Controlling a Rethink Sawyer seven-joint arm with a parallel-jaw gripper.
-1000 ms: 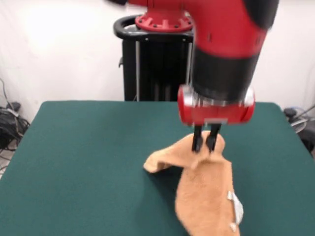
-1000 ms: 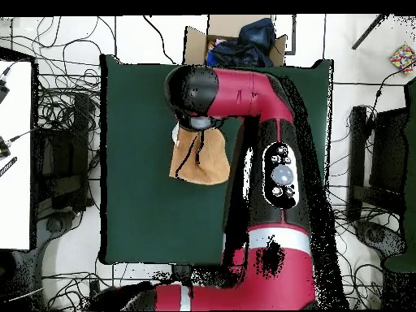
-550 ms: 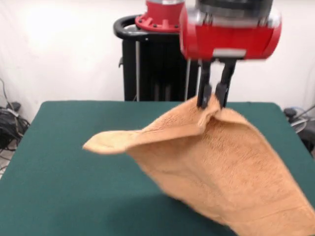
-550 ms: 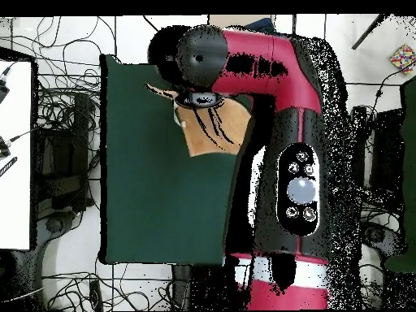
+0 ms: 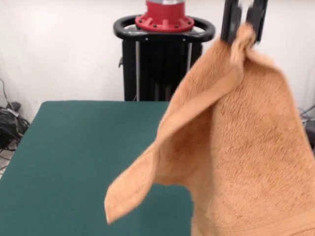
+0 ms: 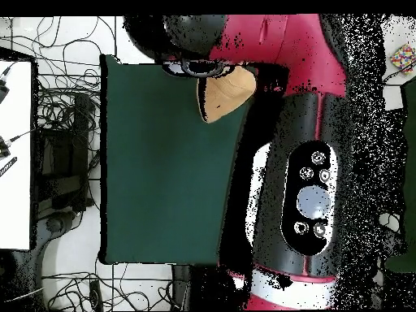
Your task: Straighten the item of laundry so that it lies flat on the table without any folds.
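The item of laundry [image 5: 236, 147] is a light-orange terry towel hanging high in the air, draped in folds, with one corner drooping toward the table's middle. My gripper [image 5: 243, 27] pinches its top point at the upper edge of the front view, fingers shut on the cloth. From overhead only a patch of the towel [image 6: 225, 93] shows beside the red arm [image 6: 301, 122], which hides the gripper. The dark green table [image 5: 78, 162] lies below, and the towel's lower edge runs out of the front view.
A black pedestal frame [image 5: 162, 59] stands behind the table's far edge. Cables [image 6: 57, 106] lie on the floor around the table, and a white surface [image 6: 15, 154] sits at the overhead view's left.
The gripper has risen much higher with the towel, lifting it well off the table. The cloth now hangs larger and closer in the front view.
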